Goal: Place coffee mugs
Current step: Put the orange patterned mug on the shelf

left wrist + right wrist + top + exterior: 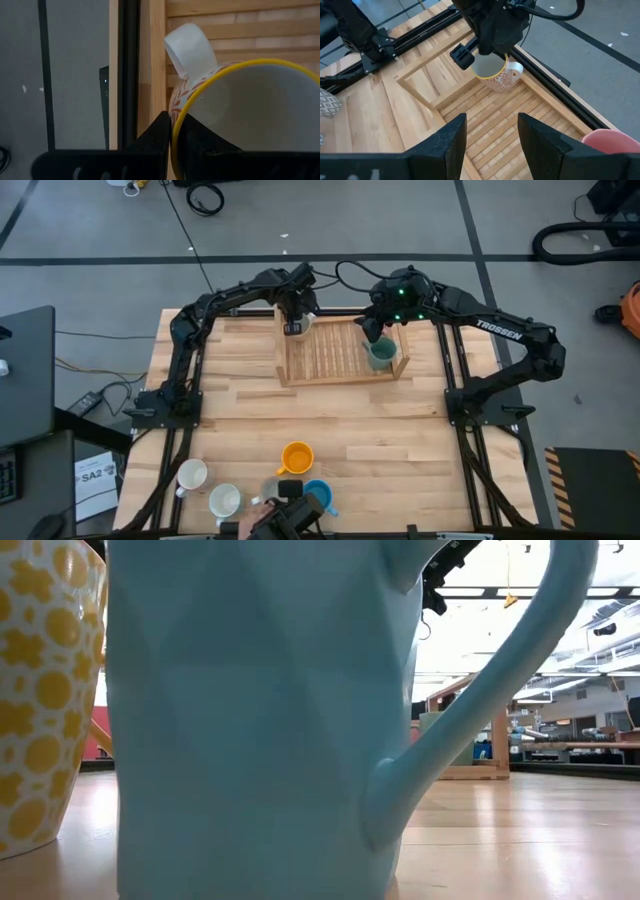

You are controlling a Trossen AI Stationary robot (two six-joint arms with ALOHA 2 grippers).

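Note:
My left gripper [294,320] is at the far left corner of the wooden slatted tray [340,352], shut on a cream mug [496,76] with a yellow rim and an orange leaf pattern. My right gripper [492,132] is open above the tray's right part, just beyond a teal mug [381,356] that stands on the slats. A pink mug's rim [610,140] shows at the edge of the right wrist view. An orange mug [297,457], two white mugs [192,474] [224,500] and a blue mug [318,494] stand near the table's near edge. My left gripper pinches the cream mug's wall at the yellow rim [176,131], one finger [159,134] outside and one finger [200,142] inside, on a stretch away from the white handle [187,50]. The fingers come from above, pointing down. The mug stays upright, low over the tray's slats; whether its base rests on them I cannot tell.
The tray has raised wooden edges [415,87] and bare slats in its middle. The low view is filled by the light blue mug [250,720] and a yellow-dotted white mug [35,690]. Bare tabletop [400,420] lies between the tray and the near mugs.

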